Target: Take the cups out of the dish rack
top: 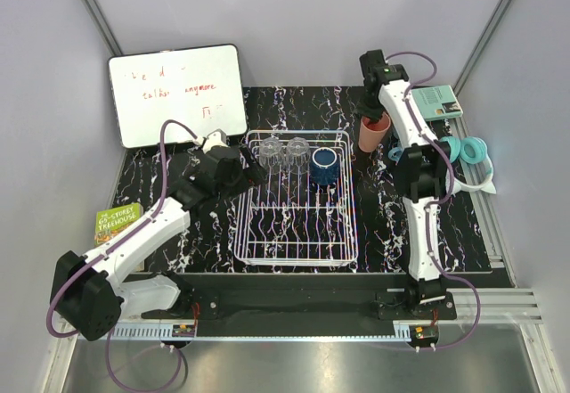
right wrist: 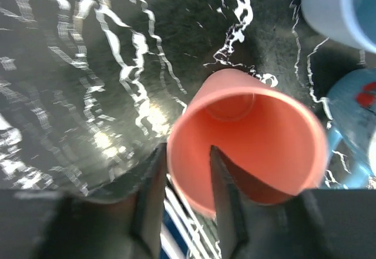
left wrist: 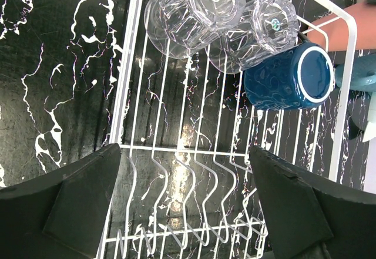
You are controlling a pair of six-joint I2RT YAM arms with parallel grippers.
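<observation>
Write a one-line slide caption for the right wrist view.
Right end effector releases the wall of the salmon-pink tumbler, one finger inside, one outside, against the black marbled table.

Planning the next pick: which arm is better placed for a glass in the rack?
Left arm: its jaws stand open beside the glasses in the rack; the right arm's are releasing the pink cup.

Whiteboard [top: 178,94]: red handwriting, one word legible, "anymore"; other marks unclear.
Green book [top: 118,224], on tabletop at left: cover title "…-STOREY TREEHOUSE"; leading number too small to tell.
</observation>
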